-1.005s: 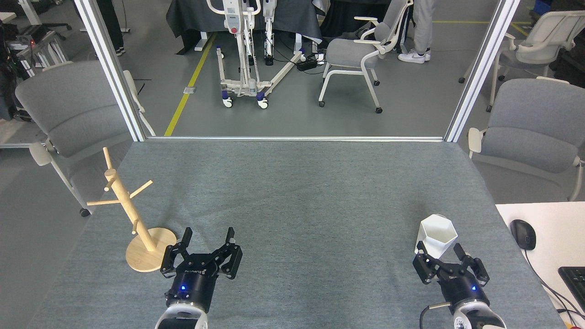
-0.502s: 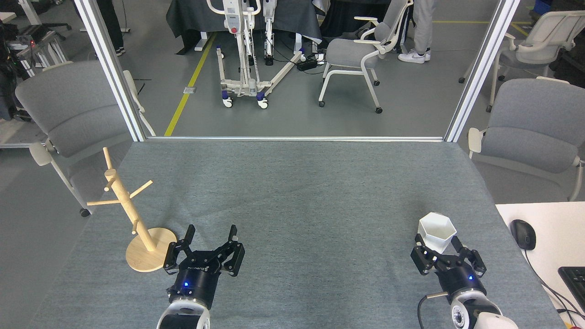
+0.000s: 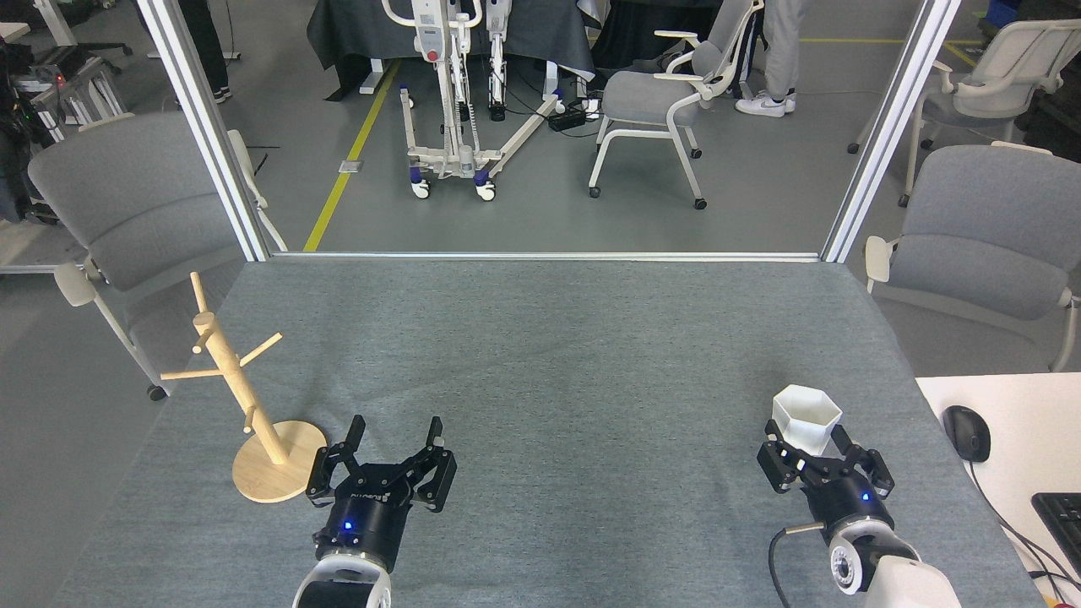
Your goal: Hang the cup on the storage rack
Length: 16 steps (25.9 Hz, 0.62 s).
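From the head view, the cup [image 3: 807, 419] stood upright on the tabletop [image 3: 557, 355] at the right, between the spread fingers of my right hand [image 3: 811, 439], which had not closed on it. The storage rack [image 3: 245, 397] stood well apart at the far left, just beside my left hand [image 3: 395, 439], also spread and empty. I judged the cup must cross leftward.

Grey concrete floor [image 3: 760, 194] with yellow line [image 3: 350, 148] beyond the desk's far edge. Grey office chairs [image 3: 650, 97] around; white patient lift [image 3: 456, 101] at back. Aluminium posts [image 3: 207, 127] at far corners.
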Tool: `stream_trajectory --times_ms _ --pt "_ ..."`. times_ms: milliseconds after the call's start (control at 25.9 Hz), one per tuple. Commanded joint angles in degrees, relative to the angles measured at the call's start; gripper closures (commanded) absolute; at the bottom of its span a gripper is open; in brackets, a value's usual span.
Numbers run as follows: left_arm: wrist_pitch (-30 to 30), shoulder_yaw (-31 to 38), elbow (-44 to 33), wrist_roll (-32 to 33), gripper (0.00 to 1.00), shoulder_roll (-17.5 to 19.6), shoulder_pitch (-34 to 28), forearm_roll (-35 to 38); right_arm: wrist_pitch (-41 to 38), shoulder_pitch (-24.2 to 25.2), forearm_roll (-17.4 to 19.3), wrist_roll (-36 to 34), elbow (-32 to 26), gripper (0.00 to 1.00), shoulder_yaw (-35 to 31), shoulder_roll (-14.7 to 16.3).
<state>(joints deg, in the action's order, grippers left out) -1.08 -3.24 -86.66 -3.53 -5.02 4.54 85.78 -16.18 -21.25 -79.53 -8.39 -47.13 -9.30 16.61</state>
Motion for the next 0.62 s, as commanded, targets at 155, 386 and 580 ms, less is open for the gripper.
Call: stream_trajectory --times_ms 155,386,580 --pt "0.02 -0.01 0.0 0.01 0.01 0.27 -0.24 0.0 -0.08 0.51 -0.98 -0.13 0.11 0.0 -0.02 0.01" --pt "0.02 -0.01 0.0 0.01 0.01 0.36 -0.41 0.0 0.01 0.68 -1.07 -0.84 0.11 0.0 -0.02 0.01" --pt "0.02 -0.01 -0.09 0.01 0.01 0.36 -0.59 0.0 0.01 0.51 -0.98 -0.75 0.11 0.0 -0.11 0.09"
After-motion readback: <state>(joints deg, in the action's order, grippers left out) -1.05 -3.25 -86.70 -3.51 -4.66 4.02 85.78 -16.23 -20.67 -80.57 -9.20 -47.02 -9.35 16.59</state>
